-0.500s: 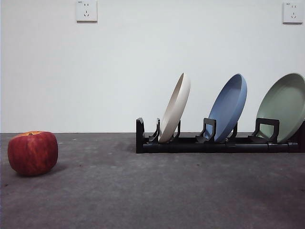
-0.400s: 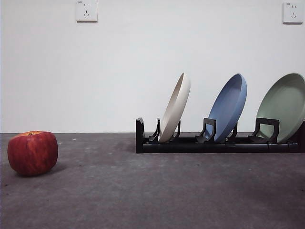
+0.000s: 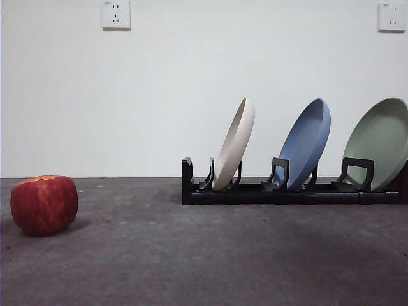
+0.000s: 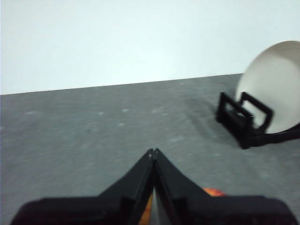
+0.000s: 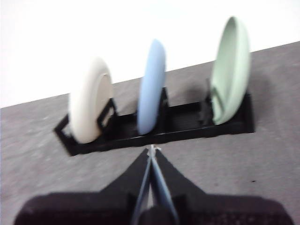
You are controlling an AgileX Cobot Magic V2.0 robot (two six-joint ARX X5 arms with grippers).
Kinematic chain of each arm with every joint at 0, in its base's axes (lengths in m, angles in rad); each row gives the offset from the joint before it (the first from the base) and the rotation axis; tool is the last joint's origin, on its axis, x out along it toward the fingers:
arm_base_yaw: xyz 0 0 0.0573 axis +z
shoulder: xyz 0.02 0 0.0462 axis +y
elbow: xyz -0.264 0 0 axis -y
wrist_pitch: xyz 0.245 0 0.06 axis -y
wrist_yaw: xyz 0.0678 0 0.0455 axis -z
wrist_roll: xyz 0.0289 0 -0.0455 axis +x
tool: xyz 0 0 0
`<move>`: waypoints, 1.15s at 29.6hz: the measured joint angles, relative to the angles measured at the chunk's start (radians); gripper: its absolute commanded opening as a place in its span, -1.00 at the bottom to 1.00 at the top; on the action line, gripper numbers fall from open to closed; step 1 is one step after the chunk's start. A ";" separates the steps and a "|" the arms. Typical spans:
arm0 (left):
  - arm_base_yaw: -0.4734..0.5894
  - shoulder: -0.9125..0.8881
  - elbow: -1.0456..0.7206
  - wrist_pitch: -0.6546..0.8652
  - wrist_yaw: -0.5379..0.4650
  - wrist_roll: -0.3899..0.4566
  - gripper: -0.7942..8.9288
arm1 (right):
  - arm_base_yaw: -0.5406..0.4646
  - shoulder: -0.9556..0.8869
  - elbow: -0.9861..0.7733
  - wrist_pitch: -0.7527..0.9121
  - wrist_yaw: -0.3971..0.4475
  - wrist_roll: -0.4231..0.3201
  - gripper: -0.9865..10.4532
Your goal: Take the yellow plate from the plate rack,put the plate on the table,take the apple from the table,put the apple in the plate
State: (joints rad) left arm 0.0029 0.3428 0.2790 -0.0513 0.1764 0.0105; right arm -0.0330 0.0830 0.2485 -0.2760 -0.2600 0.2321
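The cream yellow plate (image 3: 233, 145) leans upright in the left-most slot of the black plate rack (image 3: 280, 190), also seen in the right wrist view as the yellow plate (image 5: 89, 114) in the plate rack (image 5: 154, 129). The red apple (image 3: 43, 204) rests on the grey table (image 3: 191, 255) at the far left. My left gripper (image 4: 153, 152) is shut with nothing in it, hovering above the apple (image 4: 213, 191), whose edge peeks from under the jaws. My right gripper (image 5: 151, 149) is shut and empty, facing the rack from a distance. Neither arm shows in the front view.
A blue plate (image 3: 306, 143) and a pale green plate (image 3: 379, 143) stand in the rack's other slots. The left wrist view shows the rack's end (image 4: 241, 119) with the cream plate (image 4: 276, 89). A white wall with two sockets backs the table.
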 measured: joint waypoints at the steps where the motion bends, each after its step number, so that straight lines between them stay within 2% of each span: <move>1: 0.000 0.040 0.030 0.000 0.026 -0.002 -0.85 | 0.000 0.018 0.028 -0.020 -0.014 0.000 -0.84; 5: 0.000 0.203 0.162 -0.019 0.124 -0.003 -0.85 | 0.000 0.102 0.144 -0.089 -0.051 0.000 -0.84; 13: 0.000 0.492 0.452 -0.134 0.343 -0.004 -0.84 | 0.000 0.308 0.367 -0.270 -0.058 0.000 -0.84; 17: 0.000 0.608 0.597 -0.210 0.449 -0.004 -0.84 | 0.000 0.420 0.467 -0.363 -0.114 -0.023 -0.84; 22: -0.002 0.718 0.721 -0.264 0.456 -0.020 -0.84 | 0.000 0.552 0.566 -0.451 -0.224 -0.063 -0.83; 25: -0.002 0.801 0.798 -0.296 0.470 -0.047 -0.84 | 0.000 0.629 0.616 -0.465 -0.242 -0.068 -0.83; 29: -0.024 0.984 0.959 -0.356 0.553 -0.064 -0.84 | 0.000 0.705 0.661 -0.473 -0.255 -0.066 -0.83; 34: -0.113 1.221 1.172 -0.455 0.557 -0.066 -0.84 | 0.000 0.778 0.665 -0.494 -0.411 -0.067 -0.83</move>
State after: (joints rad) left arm -0.1101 1.5635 1.4509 -0.5060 0.7338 -0.0555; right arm -0.0326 0.8608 0.9131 -0.7704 -0.6708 0.1650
